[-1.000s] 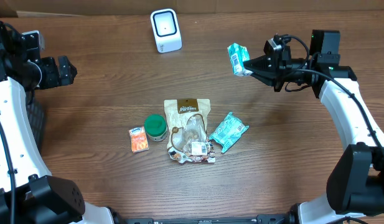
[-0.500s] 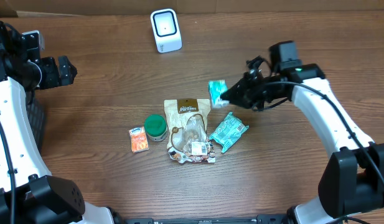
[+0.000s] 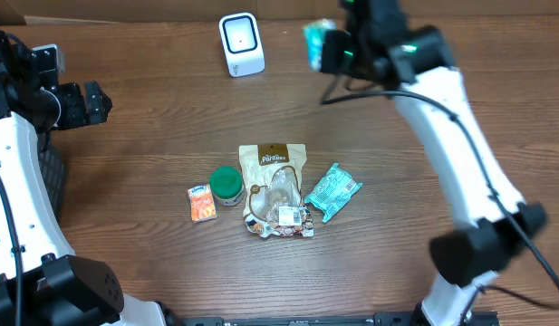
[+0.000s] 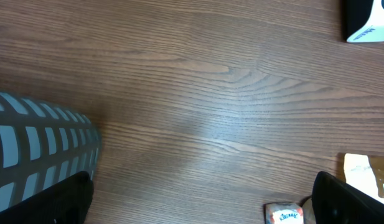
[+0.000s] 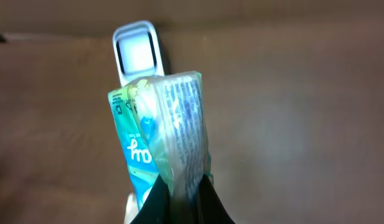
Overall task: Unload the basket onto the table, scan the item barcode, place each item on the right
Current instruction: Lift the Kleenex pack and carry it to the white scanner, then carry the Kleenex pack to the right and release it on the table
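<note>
The white barcode scanner (image 3: 241, 43) stands at the back of the table, its window facing up. My right gripper (image 3: 333, 51) is shut on a teal snack packet (image 3: 316, 43) and holds it in the air just right of the scanner. In the right wrist view the packet (image 5: 167, 118) stands upright, pinched between my gripper (image 5: 180, 183), with the scanner (image 5: 137, 55) right behind it. My left gripper (image 3: 96, 101) hangs open and empty at the far left. Its fingertips (image 4: 348, 198) frame bare wood in the left wrist view.
A pile lies mid-table: a brown pouch (image 3: 273, 165), a green-lidded jar (image 3: 226, 184), an orange tissue pack (image 3: 201, 203), a second teal packet (image 3: 332, 191) and a clear candy bag (image 3: 281, 215). A grey ribbed object (image 4: 36, 149) sits at the left edge.
My right arm carried the teal packet from the right side down toward the pile, then up to the back beside the scanner. The left arm has not moved.
</note>
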